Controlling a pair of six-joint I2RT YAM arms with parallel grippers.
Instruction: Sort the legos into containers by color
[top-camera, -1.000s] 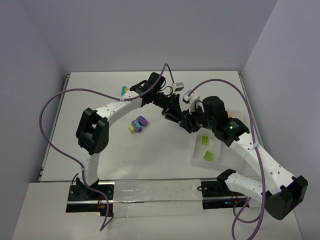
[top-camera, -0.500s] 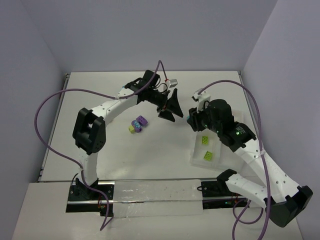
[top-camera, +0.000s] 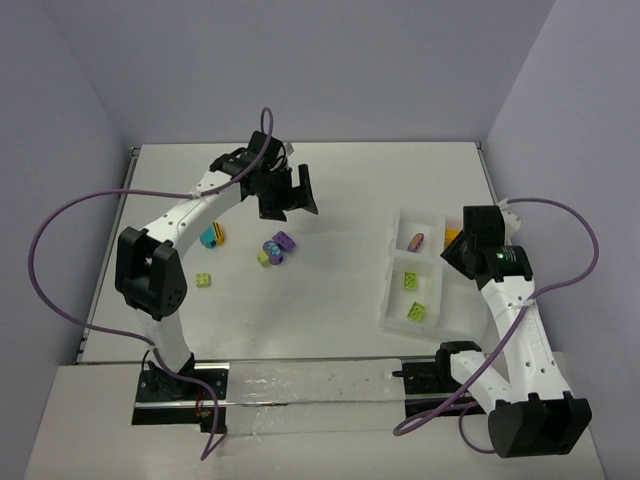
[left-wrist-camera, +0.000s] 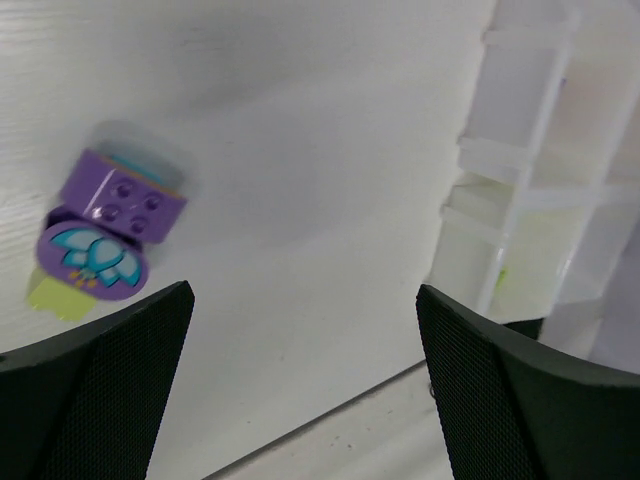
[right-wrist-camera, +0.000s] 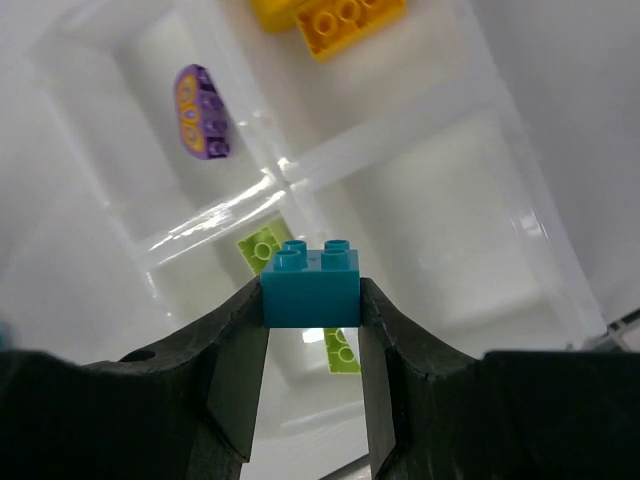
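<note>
The left arm stretches toward the far left, its gripper (top-camera: 291, 192) spread wide and empty above the white table (top-camera: 340, 290), just beyond a cluster of purple studded bricks (top-camera: 280, 245). The right arm folds over the translucent white four-compartment tray (top-camera: 389, 290). Its gripper (right-wrist-camera: 310, 300) points down and pinches a small teal studded brick (right-wrist-camera: 310, 285) above the lime green bricks (top-camera: 414, 296). A second ago both grippers met mid-table with the left one closed; since then the arms have parted.
</note>
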